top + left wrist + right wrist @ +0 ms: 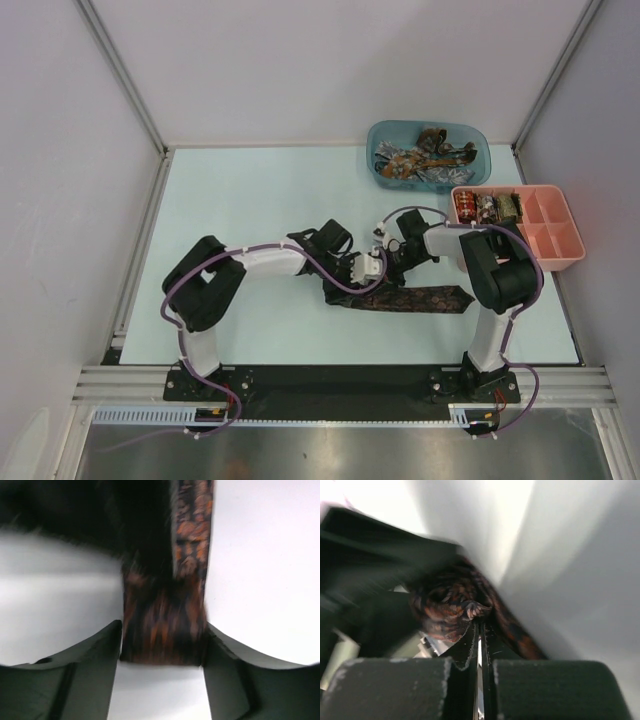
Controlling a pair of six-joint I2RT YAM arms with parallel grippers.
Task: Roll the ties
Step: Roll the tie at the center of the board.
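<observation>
A dark brown tie (420, 298) with an orange pattern lies across the table's near middle, and both arms meet over its left part. In the left wrist view a folded end of the tie (165, 605) lies between the spread fingertips of my left gripper (163, 630), which is open. My left gripper (368, 266) sits just left of my right gripper (388, 252). In the right wrist view my right gripper (479, 621) is shut, and a pucker of the bunched tie (445, 605) is pinched at its tips.
A blue tub (478, 140) at the back right holds several loose ties. A pink compartment tray (560, 262) stands at the right edge, with rolled ties in its back-left compartments. White walls and a metal frame enclose the table.
</observation>
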